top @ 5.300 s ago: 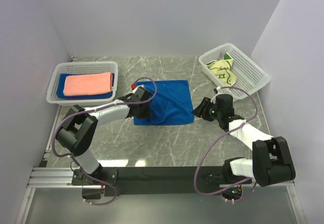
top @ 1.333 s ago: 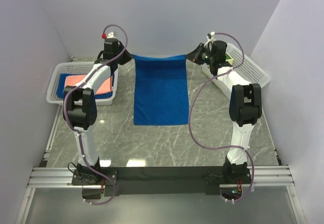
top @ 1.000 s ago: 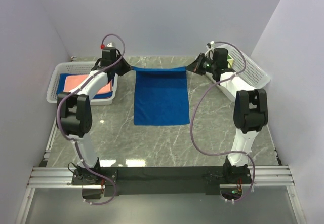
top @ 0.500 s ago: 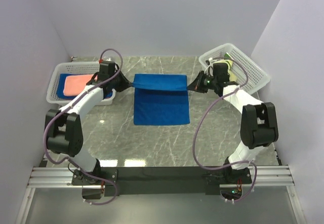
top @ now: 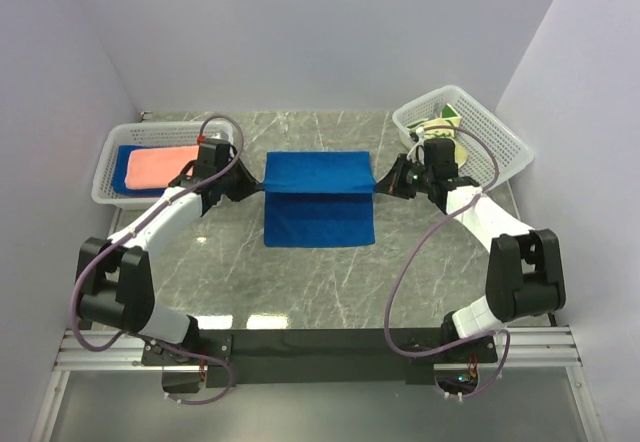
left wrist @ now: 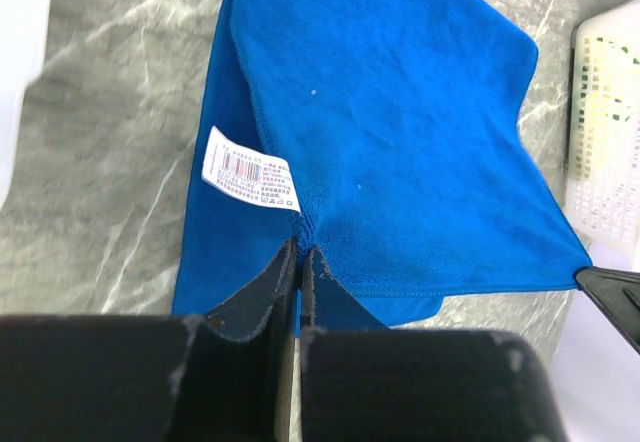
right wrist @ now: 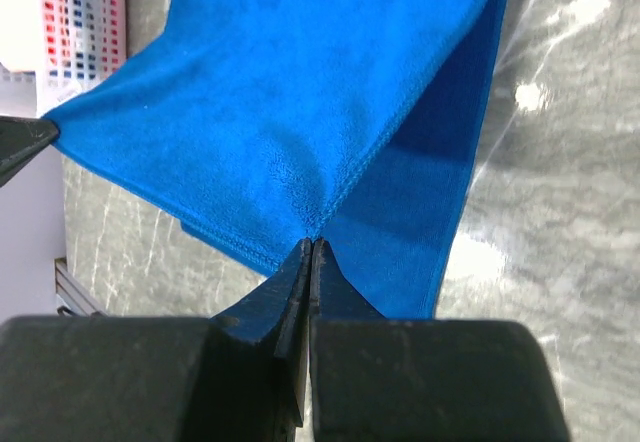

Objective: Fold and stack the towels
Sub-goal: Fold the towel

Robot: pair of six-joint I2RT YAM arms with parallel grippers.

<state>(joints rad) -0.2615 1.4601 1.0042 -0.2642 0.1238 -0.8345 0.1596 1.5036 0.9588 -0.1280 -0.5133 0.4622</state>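
Midway through a fold, the royal blue towel [top: 318, 202] lies at the centre of the overhead frame on the marble table [top: 300, 287], its far half doubled back over the near half. Both grippers are clamped shut on the carried edge. The left gripper [top: 256, 186] pinches the corner beside the white care label [left wrist: 250, 170], and the right gripper [top: 382, 185] pinches the opposite corner. The cloth is stretched taut between them and is held well above the lower layer.

The halving fold looks about half complete. The next move likely calls for both arms to draw the held edge evenly toward the near hem, match the corners, lay it down and let go. An uneven pull would skew the fold.

At the frame's left, a white basket [top: 108, 177] holds a folded salmon-pink towel [top: 160, 167] on a blue one [top: 119, 167], seemingly the stack. At upper right, a second basket [top: 425, 100] holds the crumpled yellow-and-green towel [top: 447, 127]. Nothing lies across the fold's path, though each forearm works close beside its basket.
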